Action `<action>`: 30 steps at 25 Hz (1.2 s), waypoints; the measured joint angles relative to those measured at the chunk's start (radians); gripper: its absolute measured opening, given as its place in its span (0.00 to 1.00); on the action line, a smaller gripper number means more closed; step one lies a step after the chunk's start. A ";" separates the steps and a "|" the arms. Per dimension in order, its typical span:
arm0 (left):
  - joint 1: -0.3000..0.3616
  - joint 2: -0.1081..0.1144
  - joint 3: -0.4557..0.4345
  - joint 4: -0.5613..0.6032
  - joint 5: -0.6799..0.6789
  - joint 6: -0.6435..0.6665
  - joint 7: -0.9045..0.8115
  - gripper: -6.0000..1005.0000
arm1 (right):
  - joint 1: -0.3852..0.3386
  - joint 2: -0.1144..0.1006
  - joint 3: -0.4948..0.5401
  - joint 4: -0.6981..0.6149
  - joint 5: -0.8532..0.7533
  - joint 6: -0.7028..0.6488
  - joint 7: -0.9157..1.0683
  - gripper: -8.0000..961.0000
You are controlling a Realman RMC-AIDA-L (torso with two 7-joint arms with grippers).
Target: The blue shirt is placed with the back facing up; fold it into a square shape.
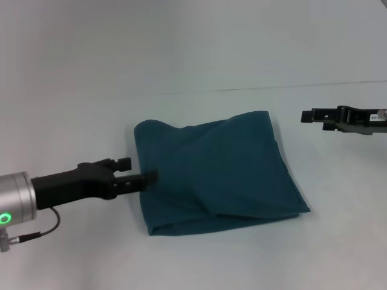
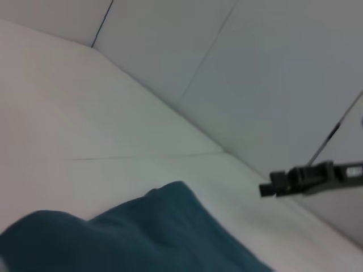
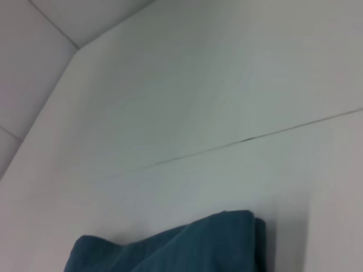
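Observation:
The blue shirt (image 1: 217, 175) lies on the white table, folded into a rough square with its plain side showing. Some folds bulge near its far left corner. My left gripper (image 1: 138, 170) is open at the shirt's left edge, one fingertip just over the fabric and nothing held. Over the table to the right of the shirt, my right gripper (image 1: 315, 121) hovers open and well clear of it. The left wrist view takes in the shirt (image 2: 142, 238) and the distant right gripper (image 2: 272, 187). In the right wrist view only the shirt's (image 3: 187, 249) far edge shows.
The white table (image 1: 199, 60) spreads around the shirt on every side. A thin dark seam (image 1: 290, 88) runs across the table behind the shirt. No other objects are in view.

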 joint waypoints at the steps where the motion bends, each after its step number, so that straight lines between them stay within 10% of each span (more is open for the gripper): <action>1: 0.010 -0.004 0.000 0.017 0.007 0.001 0.017 0.91 | 0.000 -0.001 0.000 0.000 0.000 0.005 0.001 0.86; 30: 0.055 -0.032 0.136 -0.041 0.071 -0.156 0.456 0.88 | 0.000 -0.006 0.022 -0.009 0.000 0.025 0.043 0.86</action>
